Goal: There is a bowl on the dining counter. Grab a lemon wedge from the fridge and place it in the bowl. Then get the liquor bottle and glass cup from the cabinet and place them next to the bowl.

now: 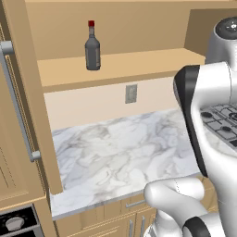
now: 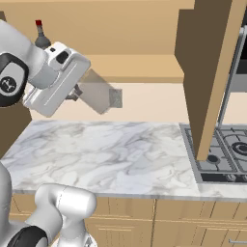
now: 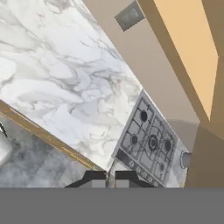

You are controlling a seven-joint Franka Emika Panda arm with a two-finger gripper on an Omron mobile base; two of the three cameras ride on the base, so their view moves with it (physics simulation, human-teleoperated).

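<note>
The bottle (image 1: 92,47) on the shelf (image 1: 139,62) looks glassy, slippery and breakable; grasp its body. The gripper (image 3: 110,176) is closed on the glass cup.

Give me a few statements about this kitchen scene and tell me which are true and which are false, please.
1. The liquor bottle stands upright on the open cabinet shelf. True.
2. The gripper holds the bottle. False: its jaws are shut on the glass cup, and it is apart from the bottle.
3. A glass cup stands on the marble counter. False: no cup is on it.
4. A gas stove sits to the right of the counter. True.
5. The bottle has a red cap. True.
</note>
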